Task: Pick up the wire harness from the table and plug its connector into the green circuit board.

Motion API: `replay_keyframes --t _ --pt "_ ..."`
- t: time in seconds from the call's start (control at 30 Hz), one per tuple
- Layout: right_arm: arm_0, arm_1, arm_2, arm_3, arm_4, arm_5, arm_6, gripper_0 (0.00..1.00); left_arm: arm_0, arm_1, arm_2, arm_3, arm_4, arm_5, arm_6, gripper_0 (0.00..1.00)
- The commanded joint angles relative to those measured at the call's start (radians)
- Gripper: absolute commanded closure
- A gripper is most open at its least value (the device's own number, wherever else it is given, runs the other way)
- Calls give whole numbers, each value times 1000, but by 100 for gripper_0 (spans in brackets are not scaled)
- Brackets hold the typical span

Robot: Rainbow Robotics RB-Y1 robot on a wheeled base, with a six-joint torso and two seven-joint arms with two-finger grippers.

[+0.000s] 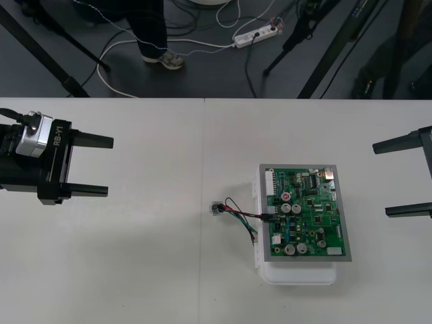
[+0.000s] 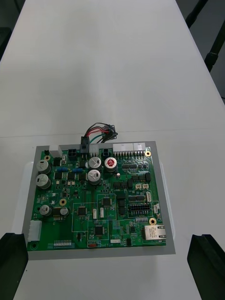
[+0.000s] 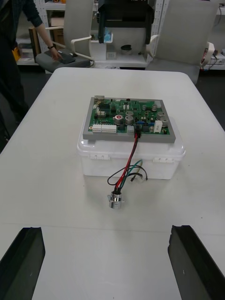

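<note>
Left gripper (image 1: 108, 166) hovers over the left side of the table (image 1: 135, 270), fingers wide apart, pointing toward the green circuit board (image 1: 307, 212). Right gripper (image 1: 381, 180) is at the right edge, fingers likewise apart. Bare table lies between each gripper and the board. Wire harness (image 1: 239, 214): plug (image 1: 268, 217) seated in the board's left edge, round socket (image 1: 215, 208) on the table just beside. Left wrist view adds height: wires drape down the white base (image 3: 93, 166) to the socket.

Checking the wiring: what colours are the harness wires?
Red, black and green. The wires show best in the left wrist view.
</note>
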Motion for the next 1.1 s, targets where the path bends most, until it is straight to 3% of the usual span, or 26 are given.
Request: replay_keyframes --t 0.03,1.1 --pt "10 5 2 -25 4 -3 34 0 16 41 28 -32 -3 -37 35 23" --pt "10 5 2 -25 4 -3 34 0 16 41 28 -32 -3 -37 35 23"
